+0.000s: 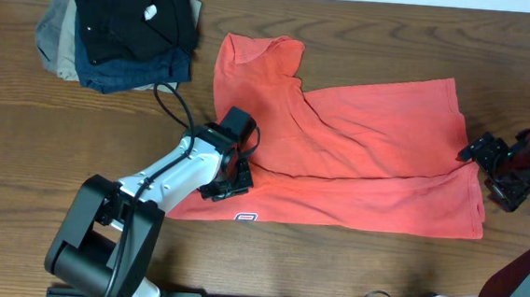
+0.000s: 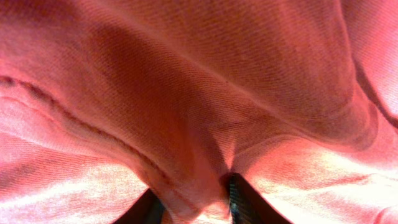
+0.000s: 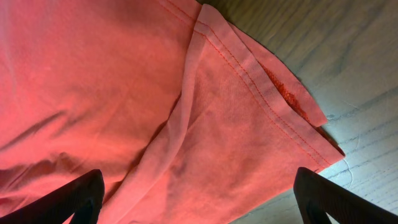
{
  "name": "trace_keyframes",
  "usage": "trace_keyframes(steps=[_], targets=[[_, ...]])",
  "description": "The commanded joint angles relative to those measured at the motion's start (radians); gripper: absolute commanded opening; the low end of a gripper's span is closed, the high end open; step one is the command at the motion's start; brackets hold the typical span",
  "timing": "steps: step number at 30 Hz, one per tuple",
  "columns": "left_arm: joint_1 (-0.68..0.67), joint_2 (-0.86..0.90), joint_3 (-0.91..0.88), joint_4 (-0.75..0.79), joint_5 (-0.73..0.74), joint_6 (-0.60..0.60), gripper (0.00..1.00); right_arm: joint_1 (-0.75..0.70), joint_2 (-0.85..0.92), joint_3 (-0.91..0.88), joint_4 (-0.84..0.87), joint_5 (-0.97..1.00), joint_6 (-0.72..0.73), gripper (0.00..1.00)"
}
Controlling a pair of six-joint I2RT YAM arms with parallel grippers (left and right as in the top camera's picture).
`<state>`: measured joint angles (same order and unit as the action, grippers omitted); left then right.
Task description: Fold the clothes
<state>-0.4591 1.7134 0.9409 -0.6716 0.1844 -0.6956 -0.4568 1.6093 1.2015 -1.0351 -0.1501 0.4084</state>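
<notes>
Toward the lower left of the overhead view, left gripper [image 1: 233, 176] down on the near-left part of the coral-red T-shirt [image 1: 368, 146], fingers [image 2: 239, 200] pinching a raised ridge of cloth, seen close up from the left wrist. Just below it in the frame, small white label [image 1: 246, 216] at the shirt's near edge. Shirt spread across the middle of the table [image 1: 367, 25], hem end to the right, one rumpled layer already thrown over the other along a slanting crease, a loose flap [image 1: 257, 54] poking toward the upper left. Reads as mid-fold: taking hold of two ends in order to lift and lay the cloth over again. At the right edge of the frame, right gripper [image 1: 493, 169] spread wide and holding nothing, poised just over the stitched hem corner [image 3: 292, 112], flat on the wood just outside the right-hand finger in the right wrist view. Next move, by judgement: drop onto that corner, close on both layers, then raise both ends together, cloth kept taut for a straight crease. Risk of catching only the top layer, or of dragging the bunched middle. Farther off, in the upper left corner, pile of folded garments [image 1: 123, 31], black on navy on tan, apart from the shirt; an obstacle only to a fold swung that way. Black cable [image 1: 170, 104] looping between pile and left arm, beside the shirt's left edge.
</notes>
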Motion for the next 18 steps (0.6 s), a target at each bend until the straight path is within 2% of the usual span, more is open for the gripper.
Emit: trace_keyframes(steps=[1, 8, 18], targets=[[0.003, 0.003, 0.014, -0.003, -0.016, 0.022, 0.23, 0.006, 0.001, 0.013, -0.003, -0.004, -0.014, 0.96], [0.003, -0.006, 0.039, -0.001, -0.021, 0.022, 0.23, 0.006, 0.001, 0.013, -0.006, -0.004, -0.013, 0.96], [0.002, -0.010, 0.045, 0.097, -0.066, 0.022, 0.08, 0.006, 0.001, 0.013, -0.010, -0.004, -0.014, 0.96]])
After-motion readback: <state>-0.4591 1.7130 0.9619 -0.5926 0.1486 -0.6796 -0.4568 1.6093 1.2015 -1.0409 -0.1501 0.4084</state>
